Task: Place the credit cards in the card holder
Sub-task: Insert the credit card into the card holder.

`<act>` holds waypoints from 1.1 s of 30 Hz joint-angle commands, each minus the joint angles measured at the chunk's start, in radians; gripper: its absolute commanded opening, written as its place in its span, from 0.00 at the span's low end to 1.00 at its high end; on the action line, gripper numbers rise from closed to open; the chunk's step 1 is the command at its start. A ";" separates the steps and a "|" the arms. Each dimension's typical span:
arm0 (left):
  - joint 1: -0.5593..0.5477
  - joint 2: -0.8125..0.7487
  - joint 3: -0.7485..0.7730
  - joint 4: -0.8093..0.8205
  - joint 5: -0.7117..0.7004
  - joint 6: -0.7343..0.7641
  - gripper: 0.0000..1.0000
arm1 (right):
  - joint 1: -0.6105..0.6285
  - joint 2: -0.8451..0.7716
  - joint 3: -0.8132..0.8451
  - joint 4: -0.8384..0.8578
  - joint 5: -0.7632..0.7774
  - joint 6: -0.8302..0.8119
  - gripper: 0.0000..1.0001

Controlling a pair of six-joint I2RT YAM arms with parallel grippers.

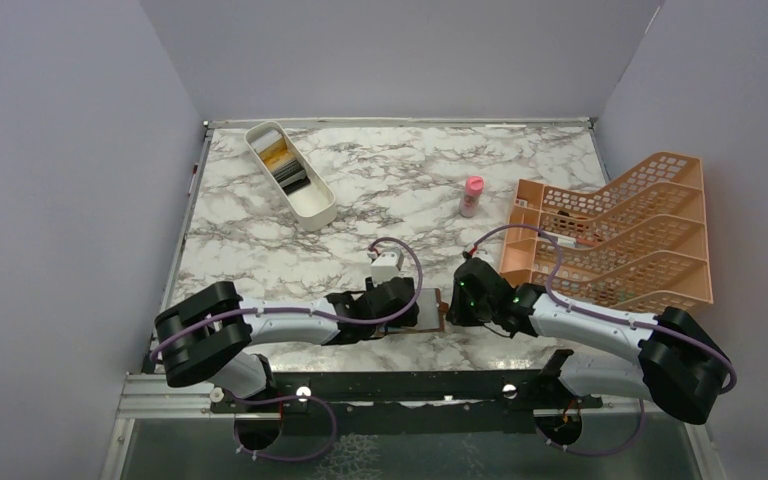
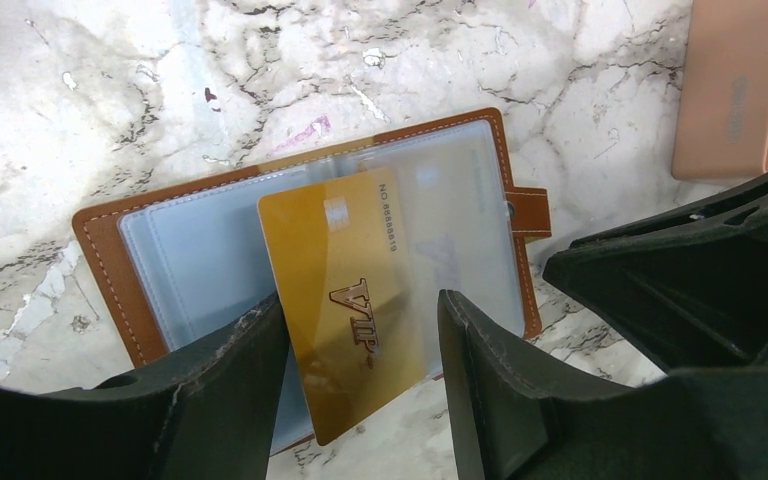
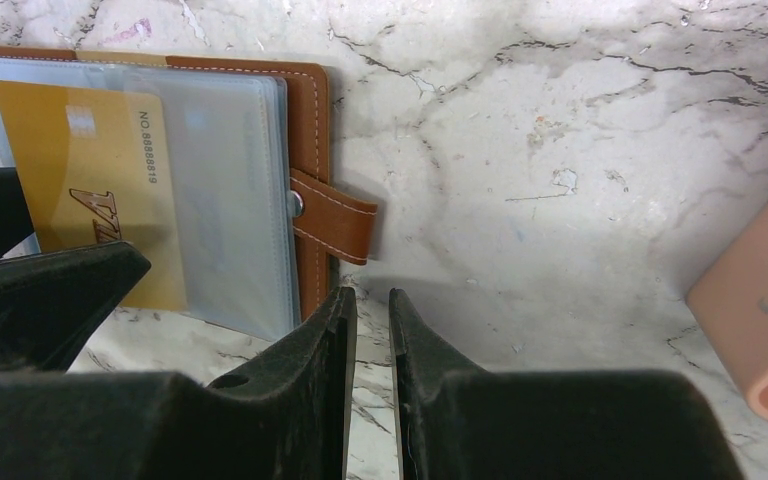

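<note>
The card holder (image 2: 190, 250) lies open on the marble, brown outside with blue-grey clear sleeves and a snap strap (image 3: 335, 225). A gold card (image 2: 345, 290) marked VIP sits part way in a sleeve, its near end sticking out over the holder's edge. My left gripper (image 2: 362, 300) is open, its jaws either side of this card, the left finger over its edge. My right gripper (image 3: 368, 292) is slightly open and empty, its tips at the holder's strap side. More credit cards (image 1: 285, 165), gold and dark, lie in the white tray (image 1: 315, 208) at the back left.
An orange lattice rack (image 1: 620, 235) stands at the right, close to my right arm; its corner shows in the right wrist view (image 3: 760, 300). A small pink bottle (image 1: 472, 196) stands in the middle back. Both grippers meet over the holder (image 1: 428, 308) near the front edge.
</note>
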 commanded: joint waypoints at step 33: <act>-0.026 0.120 0.053 0.098 0.060 -0.083 0.57 | 0.000 0.021 -0.061 0.146 -0.128 0.088 0.21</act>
